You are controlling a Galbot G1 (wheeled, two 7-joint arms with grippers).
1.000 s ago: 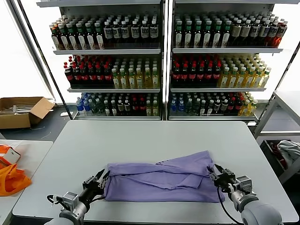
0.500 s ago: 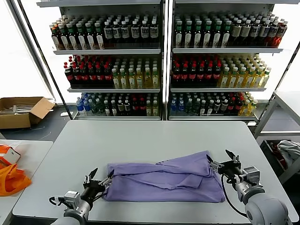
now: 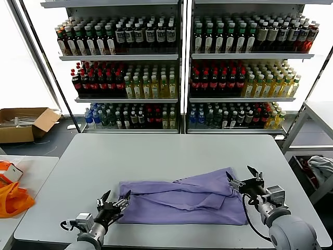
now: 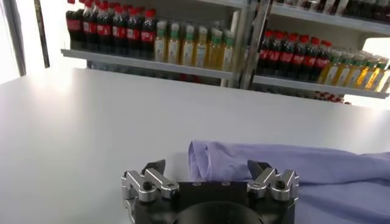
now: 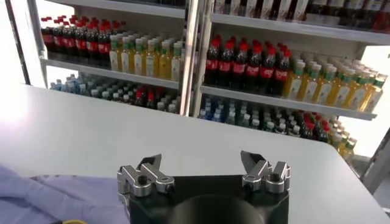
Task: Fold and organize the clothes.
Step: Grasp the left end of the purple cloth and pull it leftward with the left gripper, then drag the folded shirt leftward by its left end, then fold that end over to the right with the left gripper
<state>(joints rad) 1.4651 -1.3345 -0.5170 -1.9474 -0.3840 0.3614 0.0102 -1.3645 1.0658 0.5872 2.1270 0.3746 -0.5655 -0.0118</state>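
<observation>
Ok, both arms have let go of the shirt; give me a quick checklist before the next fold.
1. Left gripper jaws open, off the cloth: ok.
2. Right gripper jaws open, nothing held: ok.
3. Lavender T-shirt wholly on the table: ok.
4. Shirt lying flat and smooth: not ok, folds and a raised ridge run across it.
5. Shirt's end at the left gripper tidy: not ok, it is rolled over.
6. Print and neck label position: cannot tell.

Both arms reach low from the near edge. The left gripper (image 3: 115,200) holds its jaws spread wide; the right gripper (image 3: 240,178) likewise, jaws empty.
</observation>
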